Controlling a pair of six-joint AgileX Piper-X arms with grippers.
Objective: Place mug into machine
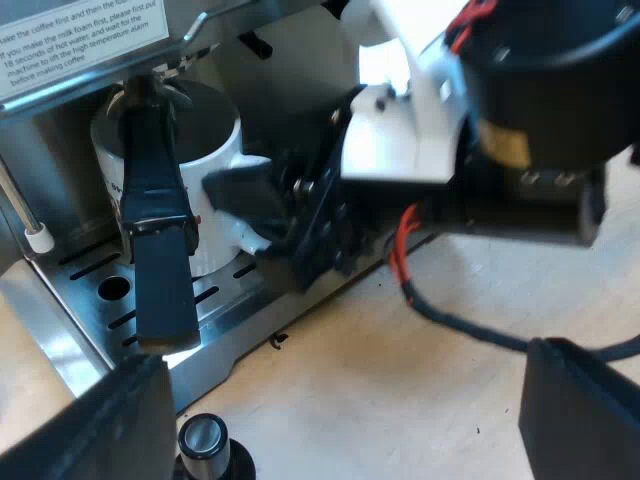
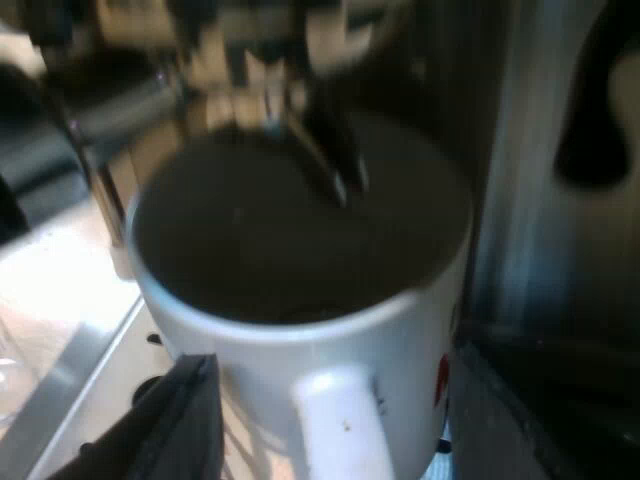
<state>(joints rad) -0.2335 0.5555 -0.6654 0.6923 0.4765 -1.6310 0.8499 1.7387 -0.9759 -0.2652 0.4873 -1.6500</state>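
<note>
The white mug (image 2: 300, 340) stands on the slotted steel drip tray (image 1: 225, 330) of the espresso machine (image 1: 45, 170), under the holder's dark handle (image 1: 160, 240). The right gripper (image 2: 345, 405) is spread, its 2 fingers straddling the mug's handle without touching it. The left gripper (image 1: 350, 425) hangs wide apart and empty over the pale tabletop (image 1: 400, 380), near a black-knobbed tamper (image 1: 204, 445).

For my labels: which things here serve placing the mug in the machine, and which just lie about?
For the job: mug, espresso machine, right gripper at the mug's handle.
Idle: tamper with black knob, holder's dark handle, left gripper, open.
</note>
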